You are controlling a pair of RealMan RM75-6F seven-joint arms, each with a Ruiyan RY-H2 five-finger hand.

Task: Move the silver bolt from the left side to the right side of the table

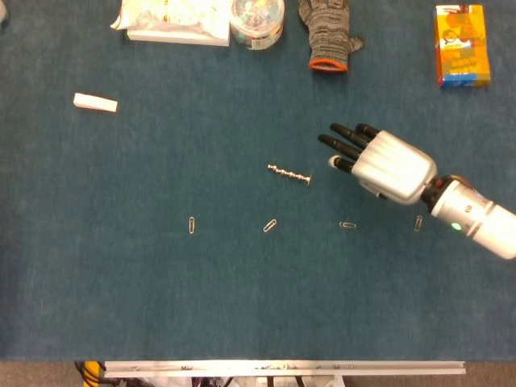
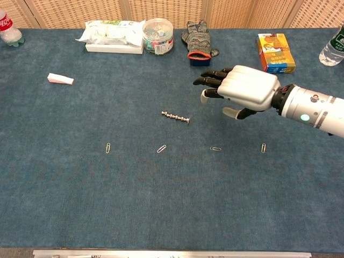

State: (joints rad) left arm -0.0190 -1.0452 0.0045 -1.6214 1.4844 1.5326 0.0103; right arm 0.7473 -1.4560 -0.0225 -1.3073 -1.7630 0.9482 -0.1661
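Note:
The silver bolt (image 1: 289, 173) (image 2: 176, 116) lies flat on the blue table near the middle, its head pointing right. My right hand (image 1: 377, 161) (image 2: 239, 91) hovers above the table just right of the bolt, fingers spread and stretched toward it, holding nothing. Its fingertips (image 1: 332, 149) stand a short way from the bolt's head without touching it. My left hand shows in neither view.
Several paperclips (image 1: 269, 226) (image 1: 347, 225) lie in a row below the bolt. A grey glove (image 1: 326, 32), a round tub (image 1: 257, 18), a white packet (image 1: 171, 20) and an orange box (image 1: 460, 44) line the far edge. A white eraser (image 1: 95, 102) sits at the left.

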